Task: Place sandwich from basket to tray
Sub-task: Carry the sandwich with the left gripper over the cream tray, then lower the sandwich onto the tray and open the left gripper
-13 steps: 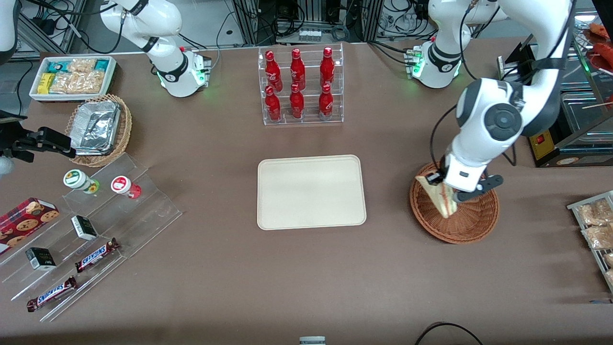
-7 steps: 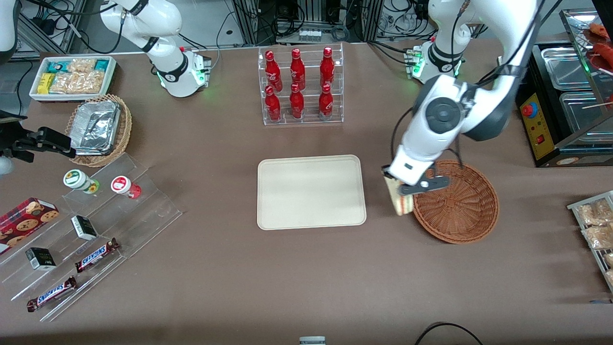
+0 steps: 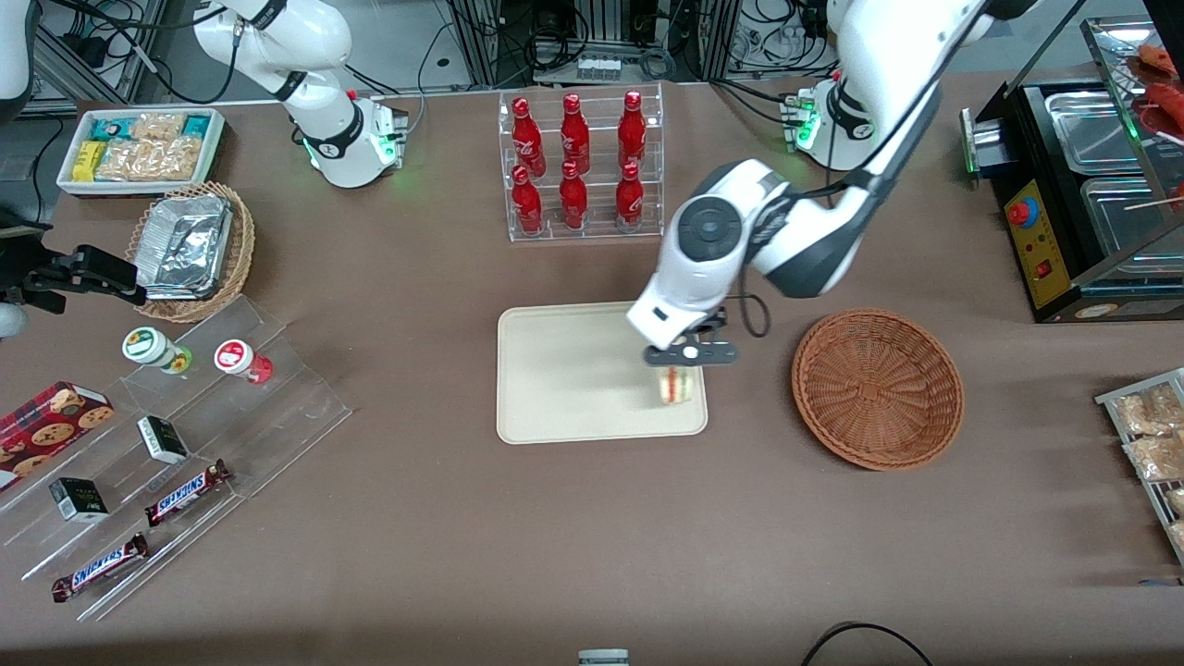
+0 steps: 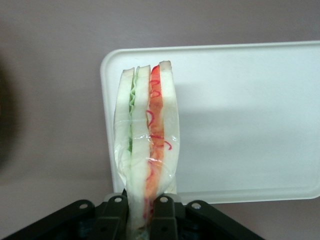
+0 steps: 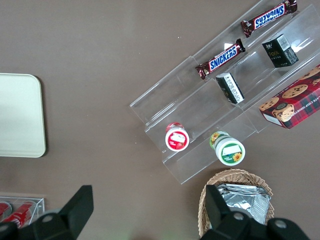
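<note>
Transfer step, sandwich over its goal. The tool (image 3: 678,363) hangs over the tray (image 3: 564,370), at the corner nearest the basket (image 3: 877,388), with its fingers (image 4: 162,212) clamped on the upper end of the sandwich (image 3: 676,385). The wrist view shows the sandwich (image 4: 146,145) pinched between the two pads, standing on edge, its red and green filling layers turned to the camera, and the tray's (image 4: 240,125) rim and flat bed under it. The basket, toward the working arm's end of the table (image 3: 444,536), lies empty and well apart from the tool. Judged stage: carry all but done, release not yet made. The sandwich is still held clear of the tray. The next move calls for carrying the sandwich on to the middle of the tray, then a descent until the wedge rests on the bed inside the rim, then parting the fingers; let go so close to the corner, it could tip onto the rim.
</note>
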Robot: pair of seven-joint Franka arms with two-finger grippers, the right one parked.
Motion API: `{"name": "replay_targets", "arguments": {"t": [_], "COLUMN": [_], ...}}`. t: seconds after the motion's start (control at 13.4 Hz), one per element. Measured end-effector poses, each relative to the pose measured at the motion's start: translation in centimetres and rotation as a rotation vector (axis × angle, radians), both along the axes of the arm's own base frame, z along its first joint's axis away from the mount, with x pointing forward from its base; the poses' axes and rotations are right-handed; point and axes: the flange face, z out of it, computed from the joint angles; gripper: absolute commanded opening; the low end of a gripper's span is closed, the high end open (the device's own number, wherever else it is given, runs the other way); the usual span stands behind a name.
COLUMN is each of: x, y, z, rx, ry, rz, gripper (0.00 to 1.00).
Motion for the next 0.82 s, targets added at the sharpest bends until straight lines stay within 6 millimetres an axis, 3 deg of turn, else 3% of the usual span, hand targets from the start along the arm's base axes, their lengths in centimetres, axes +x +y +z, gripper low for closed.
{"name": "replay_targets", "arguments": {"t": [0.3, 0.82], "x": [-1.0, -1.4], "y": [-5.1, -8.8], "z": [-2.2, -6.1], "rx": [-0.029, -0.021], "ry": [0.025, 0.036], "rz": [-0.031, -0.044], "gripper": [0.0, 0.0]}}
